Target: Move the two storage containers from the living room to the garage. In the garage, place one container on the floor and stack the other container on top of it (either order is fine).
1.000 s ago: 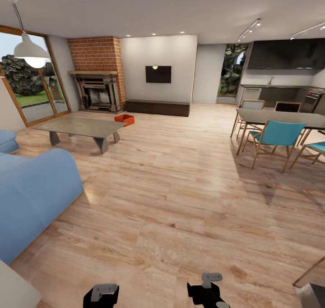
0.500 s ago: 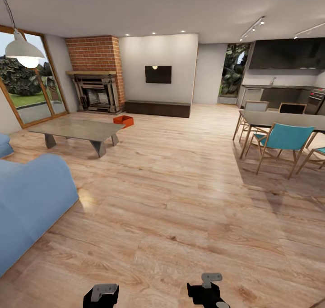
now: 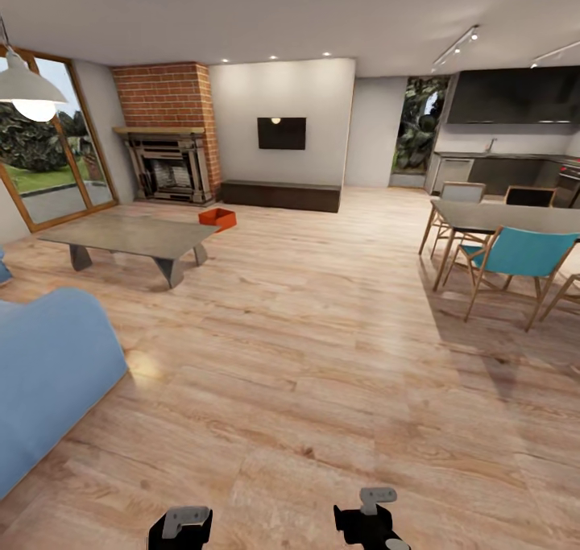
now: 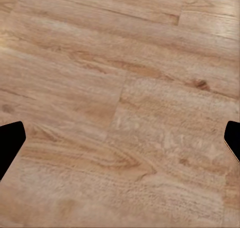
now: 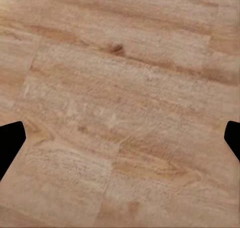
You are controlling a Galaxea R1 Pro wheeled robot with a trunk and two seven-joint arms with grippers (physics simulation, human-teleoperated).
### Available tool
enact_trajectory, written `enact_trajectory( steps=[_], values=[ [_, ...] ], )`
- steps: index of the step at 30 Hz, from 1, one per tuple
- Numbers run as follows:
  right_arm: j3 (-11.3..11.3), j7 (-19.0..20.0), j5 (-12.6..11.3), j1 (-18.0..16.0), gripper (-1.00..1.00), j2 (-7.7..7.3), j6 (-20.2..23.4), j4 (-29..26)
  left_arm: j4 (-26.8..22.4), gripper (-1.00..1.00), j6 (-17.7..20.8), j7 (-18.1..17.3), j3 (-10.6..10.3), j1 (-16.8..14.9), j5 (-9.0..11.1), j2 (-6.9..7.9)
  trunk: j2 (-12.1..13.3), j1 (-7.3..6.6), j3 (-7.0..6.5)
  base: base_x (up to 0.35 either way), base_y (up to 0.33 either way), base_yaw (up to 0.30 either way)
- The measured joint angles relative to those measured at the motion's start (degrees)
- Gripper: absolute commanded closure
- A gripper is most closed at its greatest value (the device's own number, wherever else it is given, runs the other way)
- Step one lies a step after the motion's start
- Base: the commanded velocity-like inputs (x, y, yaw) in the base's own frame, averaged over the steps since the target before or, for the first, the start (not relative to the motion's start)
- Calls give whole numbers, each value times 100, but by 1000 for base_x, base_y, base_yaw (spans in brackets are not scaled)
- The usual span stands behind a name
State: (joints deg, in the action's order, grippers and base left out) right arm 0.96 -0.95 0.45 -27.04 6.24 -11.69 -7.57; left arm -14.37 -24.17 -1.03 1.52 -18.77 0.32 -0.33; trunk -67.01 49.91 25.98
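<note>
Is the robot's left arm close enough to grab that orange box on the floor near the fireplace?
Probably not yet. The storage container sits far across the wood floor, beyond the low table, while the left gripper hangs open near the robot's body. It would likely need to drive closer.

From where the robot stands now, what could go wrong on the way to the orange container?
1. The low table stands just beside the orange container, so the base may clip it.
2. The blue sofa is close on the left side and may be brushed.
3. One container is visible; the second may need searching.
</note>
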Motion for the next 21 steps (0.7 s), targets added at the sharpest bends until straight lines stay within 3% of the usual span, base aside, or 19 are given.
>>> enact_trajectory(
  steps=[21],
  values=[
    [0, 0, 0, -1, -100, 0, 0, -3, 0, -100, 0, 0, 0, 0, 0, 0, 0, 0, 0, 346, -100, 0]
  ],
)
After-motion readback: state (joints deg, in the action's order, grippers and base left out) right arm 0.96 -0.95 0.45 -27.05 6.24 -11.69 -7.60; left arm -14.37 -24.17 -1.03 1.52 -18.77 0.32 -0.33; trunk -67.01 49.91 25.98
